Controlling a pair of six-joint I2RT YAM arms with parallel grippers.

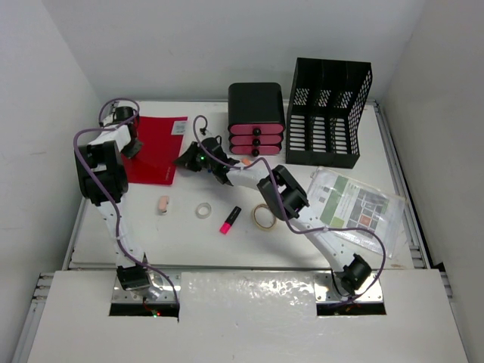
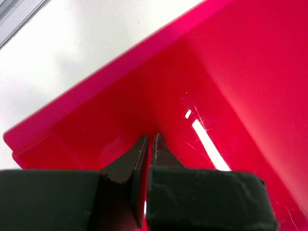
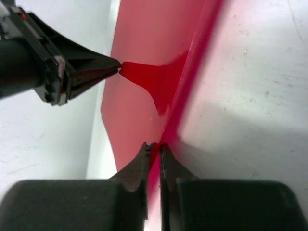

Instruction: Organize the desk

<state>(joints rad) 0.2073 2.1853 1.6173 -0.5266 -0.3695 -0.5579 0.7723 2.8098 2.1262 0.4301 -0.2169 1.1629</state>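
A red folder lies at the back left of the white desk. My left gripper is shut and rests on the folder's left side; in the left wrist view its fingertips touch the red sheet. My right gripper is shut on the folder's right edge. In the right wrist view my right gripper clamps the red edge, and the left gripper rests on the folder across from it.
A black drawer unit with pink drawers and a black mesh file rack stand at the back. A printed sheet lies on the right. An eraser, tape roll, pink highlighter and tape ring lie mid-desk.
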